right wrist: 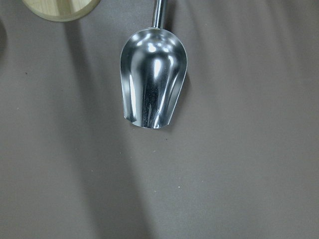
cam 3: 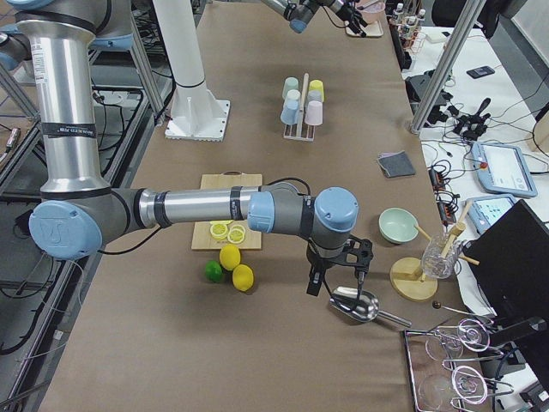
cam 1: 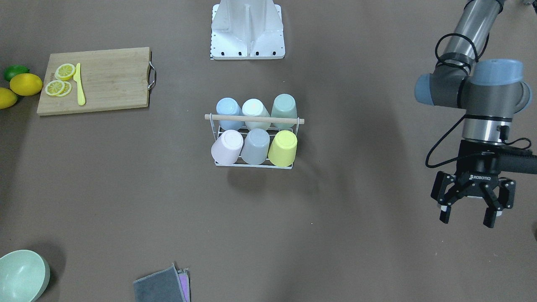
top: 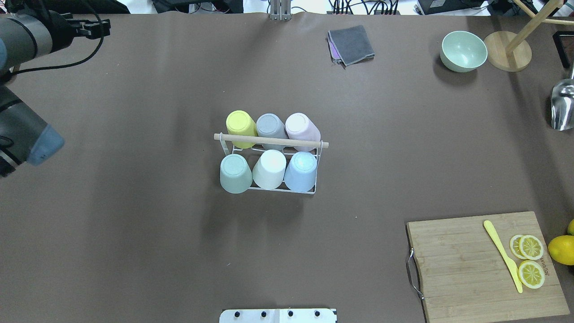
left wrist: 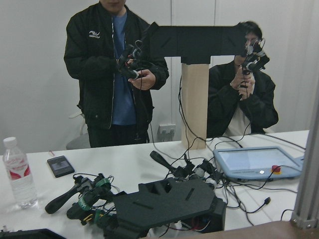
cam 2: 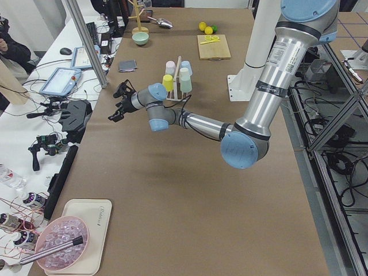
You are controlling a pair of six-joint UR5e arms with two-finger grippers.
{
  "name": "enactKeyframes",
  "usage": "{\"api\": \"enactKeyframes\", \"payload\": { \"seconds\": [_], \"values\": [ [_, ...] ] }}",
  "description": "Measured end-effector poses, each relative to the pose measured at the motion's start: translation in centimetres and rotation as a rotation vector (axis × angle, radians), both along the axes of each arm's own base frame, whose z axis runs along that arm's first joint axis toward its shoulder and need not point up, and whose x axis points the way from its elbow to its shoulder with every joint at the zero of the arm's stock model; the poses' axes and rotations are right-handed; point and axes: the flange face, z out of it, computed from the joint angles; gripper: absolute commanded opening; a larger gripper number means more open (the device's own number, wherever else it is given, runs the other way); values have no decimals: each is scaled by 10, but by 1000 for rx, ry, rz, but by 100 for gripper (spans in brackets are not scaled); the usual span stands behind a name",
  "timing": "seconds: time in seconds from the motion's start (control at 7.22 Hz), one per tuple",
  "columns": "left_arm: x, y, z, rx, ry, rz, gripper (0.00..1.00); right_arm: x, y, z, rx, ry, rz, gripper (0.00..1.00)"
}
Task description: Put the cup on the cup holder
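Observation:
The cup holder (cam 1: 254, 119) is a white wire rack with a wooden rod handle, in the middle of the table; it also shows in the overhead view (top: 269, 141). Several pastel cups sit upside down on its prongs, among them a yellow cup (cam 1: 283, 147), a pink cup (cam 1: 227, 146) and a blue cup (top: 301, 170). My left gripper (cam 1: 470, 214) is open and empty, far off to the rack's side. My right gripper (cam 3: 336, 279) hangs over a metal scoop (right wrist: 153, 89) at the table's far end; it is open.
A wooden cutting board (top: 484, 264) carries lemon slices and a yellow knife (top: 502, 255). Lemons and a lime (cam 1: 16, 72) lie beside it. A green bowl (top: 463, 50), a folded grey cloth (top: 352, 43) and a wooden stand base (top: 508, 56) lie along the operators' edge.

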Motion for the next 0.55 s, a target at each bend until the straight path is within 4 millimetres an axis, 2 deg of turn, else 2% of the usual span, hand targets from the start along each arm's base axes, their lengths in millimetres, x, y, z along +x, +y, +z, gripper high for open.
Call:
{"api": "enactKeyframes", "payload": {
  "seconds": [0.28, 0.55],
  "values": [
    [-23, -9, 35, -175, -98, 204, 97, 0, 2, 4, -13, 0, -1, 100],
    [-42, -6, 75, -301, -216, 317, 97, 0, 5, 9, -24, 1, -6, 100]
  ]
}}
